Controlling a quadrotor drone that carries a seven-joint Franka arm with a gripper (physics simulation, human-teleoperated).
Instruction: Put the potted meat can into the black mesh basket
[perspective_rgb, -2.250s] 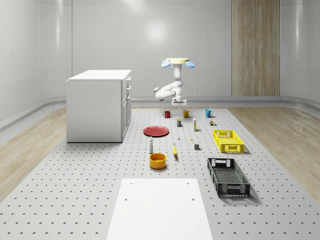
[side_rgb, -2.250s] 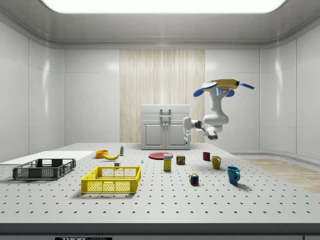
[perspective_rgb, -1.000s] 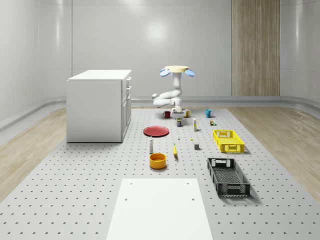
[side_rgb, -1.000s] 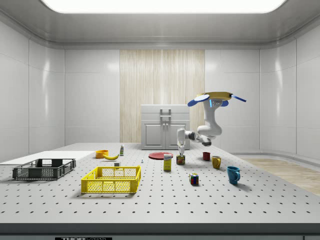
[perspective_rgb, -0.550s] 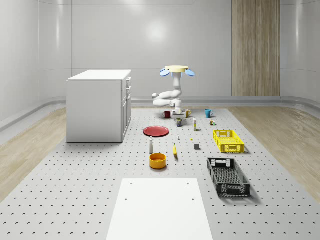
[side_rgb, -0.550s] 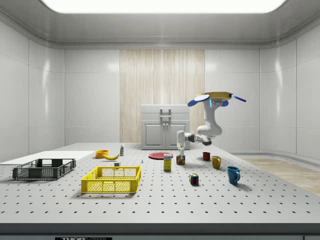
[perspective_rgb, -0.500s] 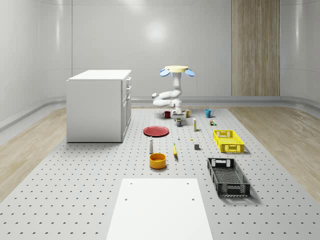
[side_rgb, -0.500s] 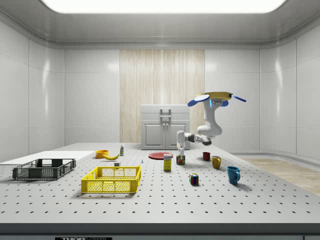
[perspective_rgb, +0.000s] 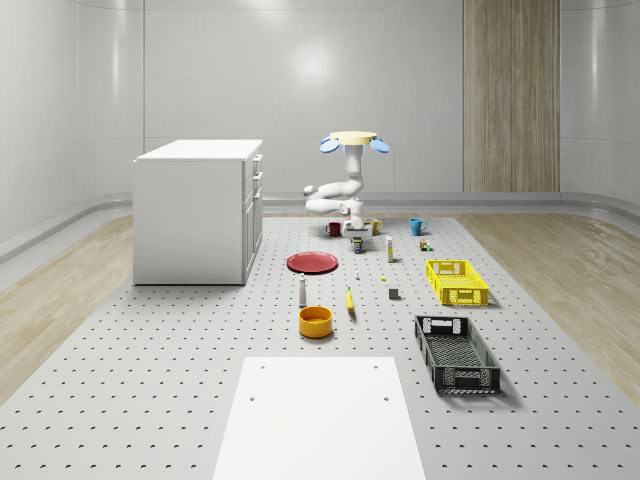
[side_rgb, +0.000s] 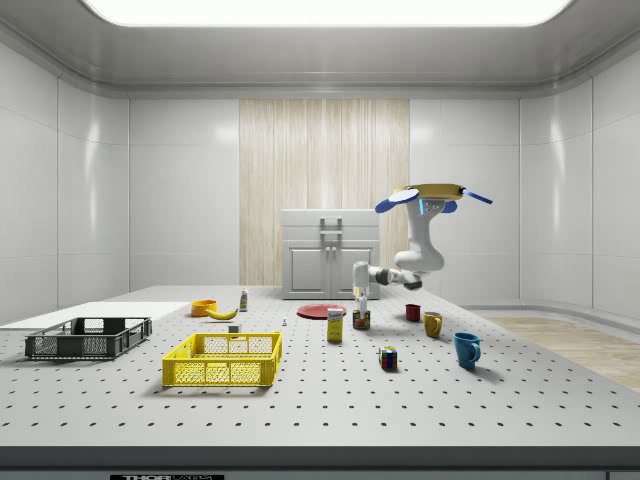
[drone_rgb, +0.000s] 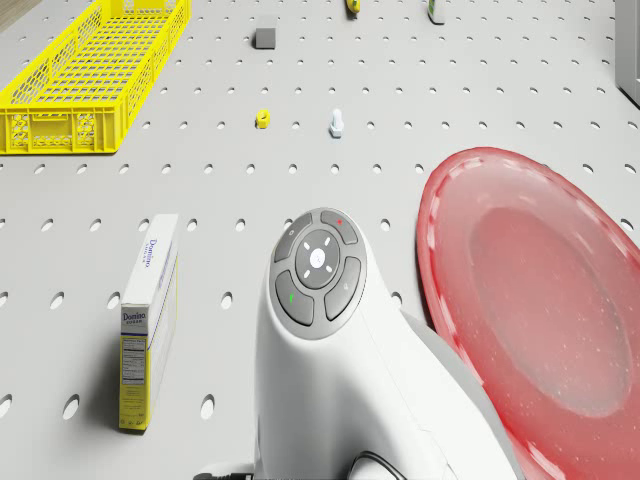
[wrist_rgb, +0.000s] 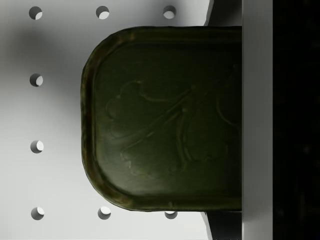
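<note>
Now, going by the whole-scene view's left to right: a white cabinet (perspective_rgb: 195, 210) stands at the left of the perforated table (perspective_rgb: 150, 380); a red plate (perspective_rgb: 312, 262) lies right of it, with an orange bowl (perspective_rgb: 315, 321) nearer; a red mug (perspective_rgb: 334, 228) sits far back. My drone body (perspective_rgb: 354, 139) hovers above the far middle of the table, and my arm bends down from it; my gripper (perspective_rgb: 357, 233) hangs straight over the potted meat can (perspective_rgb: 358, 245), right at its top; the can stands on the table just right of the plate's far edge. From my wrist the can's dark lid (wrist_rgb: 165, 117) sits close under me; I cannot tell whether my gripper is closed on it or not. Further right are 2 baskets: a yellow basket (perspective_rgb: 457, 282), and nearer, the black mesh basket (perspective_rgb: 456, 354), well apart from the can.
</note>
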